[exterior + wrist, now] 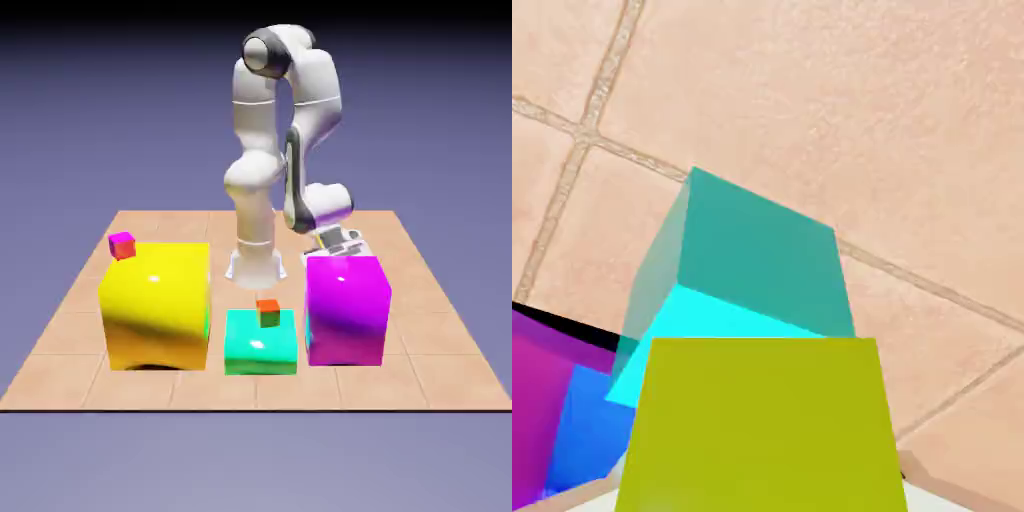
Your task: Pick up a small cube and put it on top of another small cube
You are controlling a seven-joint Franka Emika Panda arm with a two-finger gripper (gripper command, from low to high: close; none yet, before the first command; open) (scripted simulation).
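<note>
Yellow cube (pixel 762 425): tiny, rigid, likely light, flat-faced; hand (pixel 338 243) clamped shut on opposite sides, behind magenta block (pixel 346 310).

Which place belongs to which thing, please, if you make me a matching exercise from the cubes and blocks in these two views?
Things:
1. small magenta-and-red cube
2. small orange-and-green cube
3. tiny plain yellow cube
4. big magenta block

Places:
A. on top of the green block
B. at the exterior view's right
C. at the upper left corner of the big yellow block
D. filling the bottom of the hand view

Pairs: 1-C; 2-A; 3-D; 4-B
</note>
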